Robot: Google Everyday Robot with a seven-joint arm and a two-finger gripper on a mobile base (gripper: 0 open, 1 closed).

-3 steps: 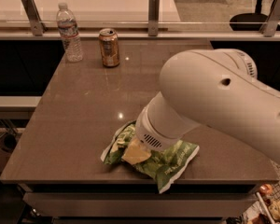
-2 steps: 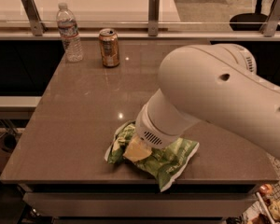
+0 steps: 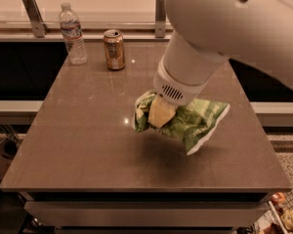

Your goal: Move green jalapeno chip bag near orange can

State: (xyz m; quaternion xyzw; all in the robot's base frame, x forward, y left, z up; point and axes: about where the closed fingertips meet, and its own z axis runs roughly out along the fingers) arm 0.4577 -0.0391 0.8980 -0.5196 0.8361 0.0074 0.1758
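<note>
Camera view, nearest first: the table (image 3: 78, 155) carries a soft shadow under the bag (image 3: 198, 123), which hangs clear of the top near the middle, its sealed right end drooping. It looks carried rather than dragged, which spares the crinkly foil. The gripper (image 3: 160, 113) is buried in the bag's left end, jaws closed on crumpled foil, one pale finger showing. The arm (image 3: 219, 28) slants down from the upper right. Farther back the can (image 3: 114, 49) stands upright, well apart from the bag, a bottle (image 3: 72, 34) near its left.
</note>
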